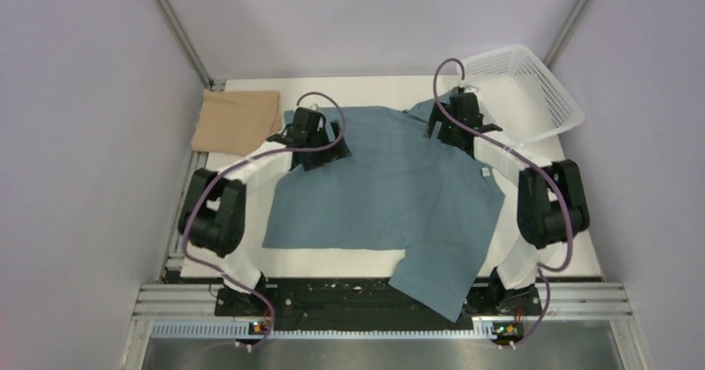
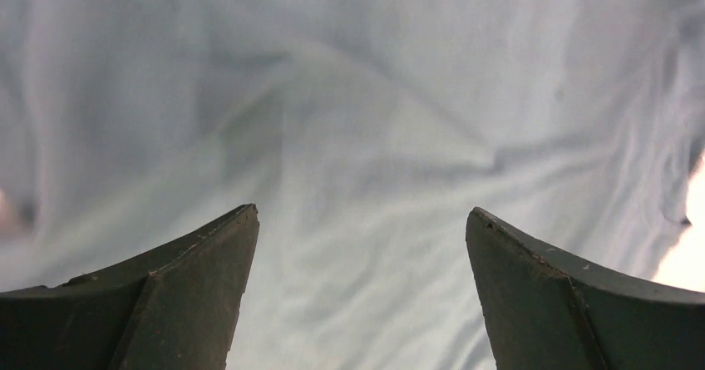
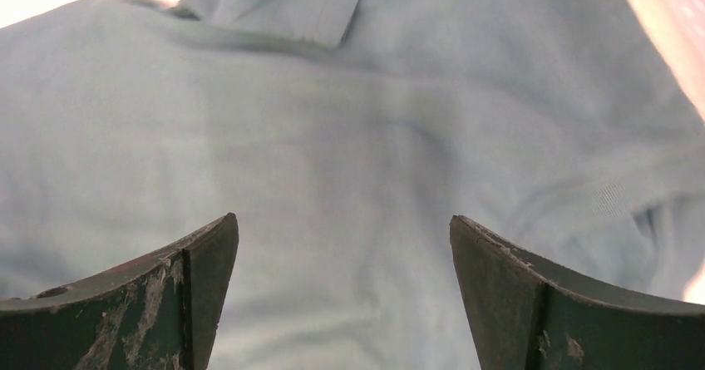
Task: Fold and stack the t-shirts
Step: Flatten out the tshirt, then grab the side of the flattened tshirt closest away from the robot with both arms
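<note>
The teal-blue t-shirt (image 1: pixel 391 191) lies spread over the white table, one part hanging over the near edge. It fills the left wrist view (image 2: pixel 357 120) and the right wrist view (image 3: pixel 332 137). The tan-beige t-shirt (image 1: pixel 237 120) lies folded at the far left corner. My left gripper (image 1: pixel 314 141) is open and empty, just above the blue shirt's far left part (image 2: pixel 362 216). My right gripper (image 1: pixel 453 120) is open and empty, above the shirt's far right part (image 3: pixel 344 220), near a folded-over edge (image 3: pixel 291 8).
A white plastic mesh basket (image 1: pixel 524 91) stands tilted at the far right corner. The table's (image 1: pixel 357 262) near edge meets a black base rail. Grey walls close in both sides.
</note>
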Robot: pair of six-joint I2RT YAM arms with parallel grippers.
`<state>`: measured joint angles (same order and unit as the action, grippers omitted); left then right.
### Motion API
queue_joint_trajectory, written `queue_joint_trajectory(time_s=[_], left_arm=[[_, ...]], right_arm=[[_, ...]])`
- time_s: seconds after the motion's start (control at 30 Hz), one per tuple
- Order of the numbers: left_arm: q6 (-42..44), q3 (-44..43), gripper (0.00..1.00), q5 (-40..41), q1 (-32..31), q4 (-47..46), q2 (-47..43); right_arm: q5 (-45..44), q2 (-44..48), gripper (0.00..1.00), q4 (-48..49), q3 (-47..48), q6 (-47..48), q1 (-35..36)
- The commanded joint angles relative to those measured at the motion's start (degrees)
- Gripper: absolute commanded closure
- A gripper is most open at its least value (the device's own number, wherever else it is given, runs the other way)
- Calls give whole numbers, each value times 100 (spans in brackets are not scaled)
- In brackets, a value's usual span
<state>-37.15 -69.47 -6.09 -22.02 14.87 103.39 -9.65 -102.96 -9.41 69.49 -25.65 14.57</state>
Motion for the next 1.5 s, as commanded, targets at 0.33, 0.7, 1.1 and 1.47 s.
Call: queue_joint_trajectory(time_s=[0.33, 0.7, 1.1, 1.47], left_arm=[[-1296, 3560, 1, 2377, -60, 1238, -4491], [-1722, 4467, 1, 2186, -56, 678, -4467], [-1745, 4355, 3, 1783, -57, -124, -3379], [-2385, 4127, 2, 2720, -50, 2000, -4658]], right_arm=[[422, 2600, 4, 207, -2168, -163, -14], [359, 2478, 5, 205, -2106, -201, -8], [-18, 3035, 5, 40, -2244, -174, -8], [-100, 3232, 5, -26, -2316, -182, 4]])
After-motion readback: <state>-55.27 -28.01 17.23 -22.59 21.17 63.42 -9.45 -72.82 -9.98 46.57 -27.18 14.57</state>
